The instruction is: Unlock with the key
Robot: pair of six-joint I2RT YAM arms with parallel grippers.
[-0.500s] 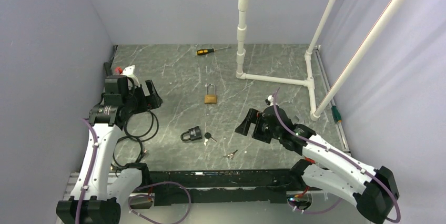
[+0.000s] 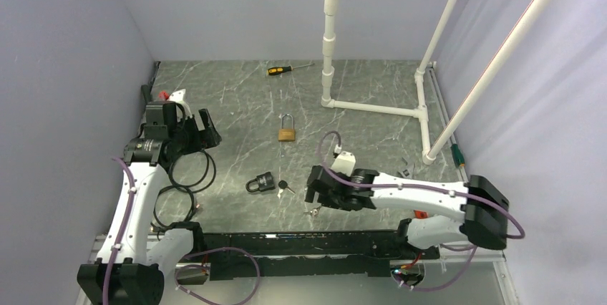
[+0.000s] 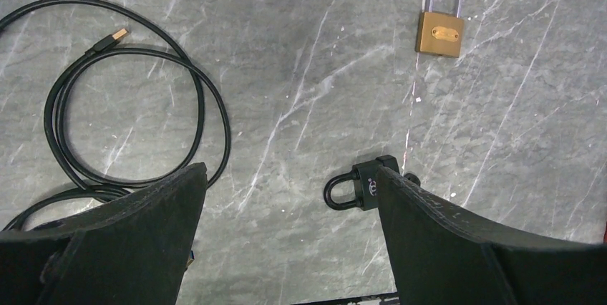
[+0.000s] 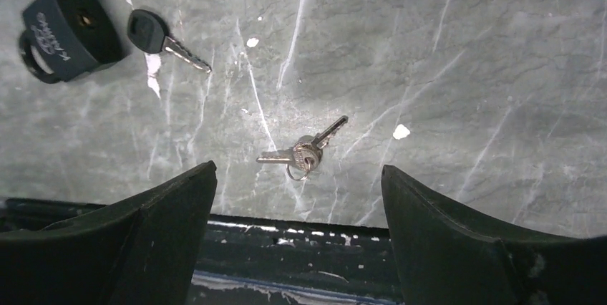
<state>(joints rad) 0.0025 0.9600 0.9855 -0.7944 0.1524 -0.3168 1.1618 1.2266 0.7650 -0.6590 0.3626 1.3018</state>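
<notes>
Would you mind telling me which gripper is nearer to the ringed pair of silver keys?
Right. The right gripper hangs directly above the silver keys, jaws open; the left gripper is far off to the left, by the black cable.

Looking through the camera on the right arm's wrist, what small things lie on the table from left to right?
black padlock → black-headed key → silver keys joined on a ring
</notes>
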